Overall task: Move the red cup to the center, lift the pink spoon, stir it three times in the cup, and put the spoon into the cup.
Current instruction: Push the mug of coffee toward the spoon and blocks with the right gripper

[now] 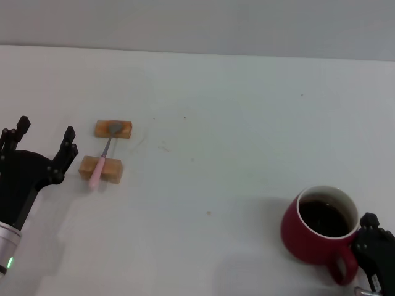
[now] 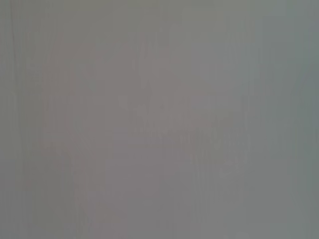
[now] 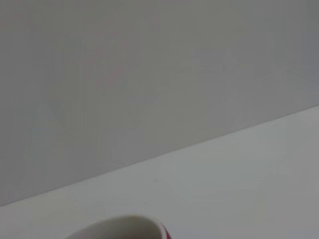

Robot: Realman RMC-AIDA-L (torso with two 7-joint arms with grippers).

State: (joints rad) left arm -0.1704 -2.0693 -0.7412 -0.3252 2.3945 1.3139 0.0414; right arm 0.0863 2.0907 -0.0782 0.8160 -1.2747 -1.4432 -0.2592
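Fingers [image 1: 372,237] touch red cup [image 1: 318,226] handle — spoon [image 1: 102,160] far.

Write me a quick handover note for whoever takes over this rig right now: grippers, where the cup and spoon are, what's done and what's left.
Left gripper: open, empty, beside the pink spoon, apart from it.
Right gripper: at the red cup's handle; grip unclear.
Red cup: near right of the table, upright, dark liquid inside.
Spoon: bridging two wooden blocks.
Done: nothing visibly complete.
Left: centre cup, lift spoon, stir three times, put spoon in cup.
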